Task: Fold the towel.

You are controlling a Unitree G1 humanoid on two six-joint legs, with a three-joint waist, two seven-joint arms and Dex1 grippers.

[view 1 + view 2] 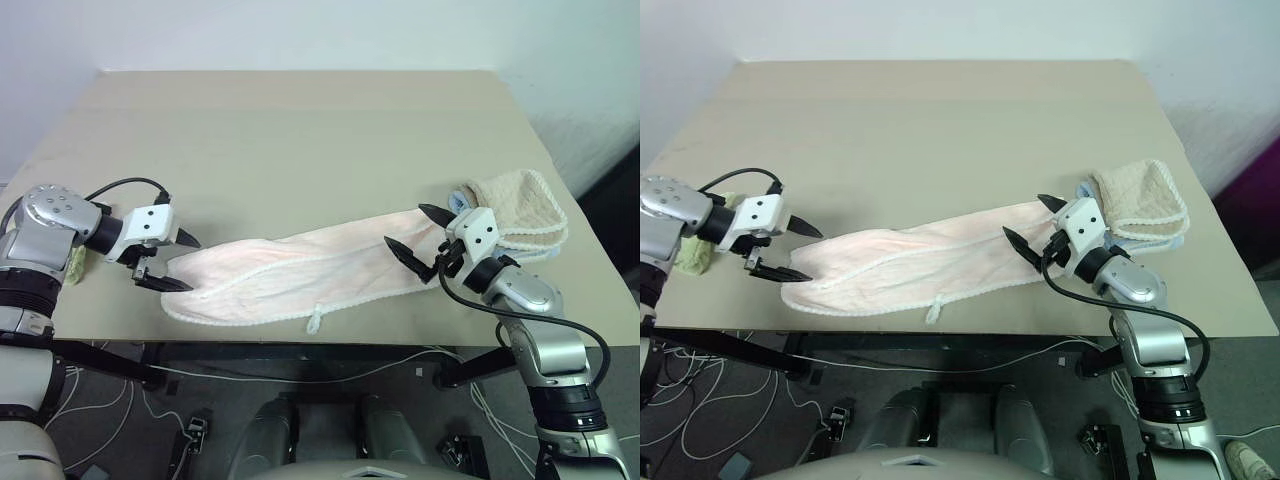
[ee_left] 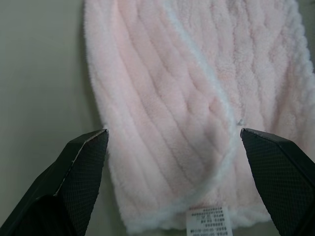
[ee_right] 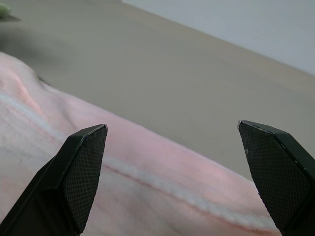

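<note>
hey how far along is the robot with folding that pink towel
Done: one lengthwise fold; the pink towel lies stretched lengthwise across the table. In hand: the left gripper is open at one towel end, the right gripper open over the other, neither gripping. Left: grasp the ends and make the next fold.

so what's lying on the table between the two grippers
The pink towel, stretched lengthwise from the open left gripper to the open right gripper, as the left eye view shows. Nothing else lies on that stretch of the table.

Beige table (image 1: pixel 300 130), white wall (image 1: pixel 300 30), cabled floor (image 1: pixel 120 420)
</note>
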